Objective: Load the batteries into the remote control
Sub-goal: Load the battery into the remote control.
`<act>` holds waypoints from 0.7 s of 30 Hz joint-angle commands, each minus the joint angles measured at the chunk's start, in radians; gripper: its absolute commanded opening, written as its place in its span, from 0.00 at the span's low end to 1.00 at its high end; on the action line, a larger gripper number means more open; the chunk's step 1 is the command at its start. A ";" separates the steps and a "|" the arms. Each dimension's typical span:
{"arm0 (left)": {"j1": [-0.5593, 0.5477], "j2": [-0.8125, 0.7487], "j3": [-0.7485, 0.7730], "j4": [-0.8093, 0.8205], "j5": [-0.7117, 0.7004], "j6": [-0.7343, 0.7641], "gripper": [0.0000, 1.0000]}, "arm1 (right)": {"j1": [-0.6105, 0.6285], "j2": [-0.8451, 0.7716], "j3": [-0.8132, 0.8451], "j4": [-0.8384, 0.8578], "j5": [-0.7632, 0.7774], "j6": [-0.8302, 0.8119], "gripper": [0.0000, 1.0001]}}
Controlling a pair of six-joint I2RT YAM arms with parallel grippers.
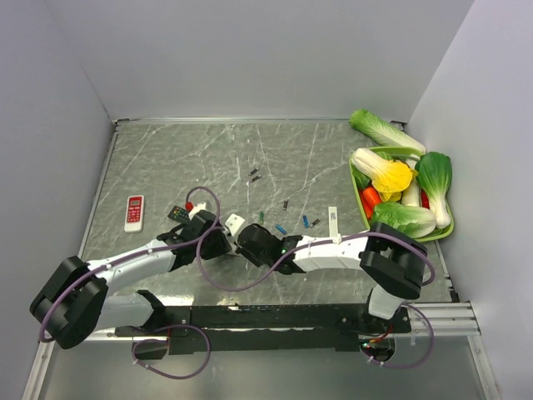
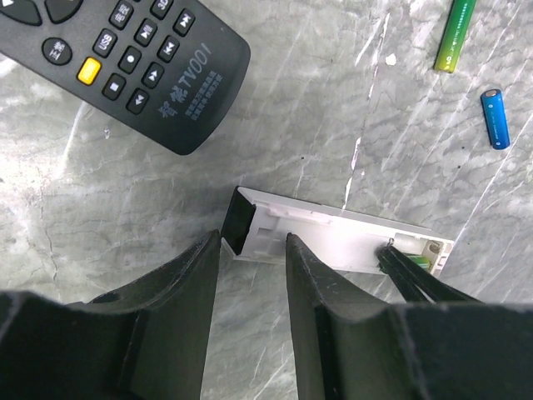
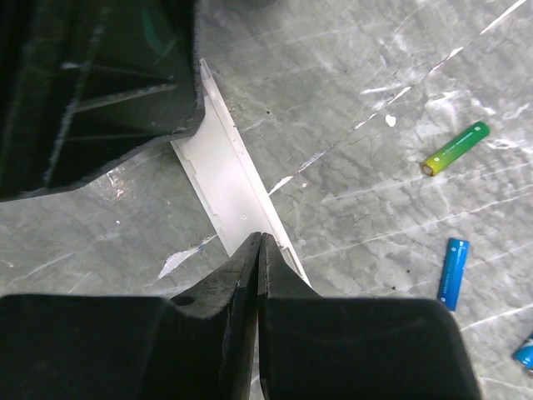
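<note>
Left gripper (image 2: 253, 240) rests part-open against one end of the white remote (image 2: 333, 237), pinning it to the table (image 3: 375, 67). Right gripper (image 3: 260, 242) has its fingertips pressed together with nothing visibly between them, tips at the remote's opposite end, where a trace of green (image 2: 422, 263) shows inside the casing. Loose batteries (image 2: 454, 33) lie flat off to one side of the right tips, well apart from them, including a green cell (image 3: 455, 147) and a blue cell (image 3: 454, 272). They are judged light, rigid, smooth and liable to roll, so take one across mid-barrel, jaws square to its axis.
</note>
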 commanded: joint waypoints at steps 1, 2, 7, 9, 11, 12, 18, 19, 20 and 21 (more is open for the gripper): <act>-0.009 -0.015 -0.026 -0.053 -0.020 0.003 0.42 | -0.050 0.049 -0.046 -0.214 -0.158 0.067 0.07; -0.009 -0.016 -0.026 -0.053 -0.021 0.003 0.42 | -0.063 0.044 -0.049 -0.217 -0.169 0.077 0.08; -0.009 -0.019 -0.027 -0.054 -0.023 0.000 0.42 | -0.106 0.023 -0.072 -0.226 -0.253 0.114 0.11; -0.009 -0.015 -0.026 -0.054 -0.023 0.002 0.42 | -0.134 0.016 -0.077 -0.231 -0.273 0.128 0.11; -0.009 -0.010 -0.026 -0.054 -0.021 0.002 0.42 | -0.152 0.009 -0.086 -0.231 -0.333 0.139 0.13; -0.009 -0.009 -0.024 -0.053 -0.021 0.002 0.42 | -0.171 0.003 -0.091 -0.231 -0.353 0.142 0.13; -0.009 0.004 -0.021 -0.050 -0.020 0.005 0.42 | -0.226 -0.016 -0.121 -0.214 -0.445 0.156 0.19; -0.009 0.004 -0.021 -0.051 -0.018 0.003 0.42 | -0.234 -0.016 -0.127 -0.210 -0.461 0.160 0.21; -0.009 0.004 -0.021 -0.050 -0.018 0.003 0.42 | -0.241 -0.016 -0.131 -0.207 -0.486 0.162 0.21; -0.008 0.004 -0.020 -0.050 -0.018 0.005 0.42 | -0.249 -0.016 -0.134 -0.205 -0.498 0.166 0.21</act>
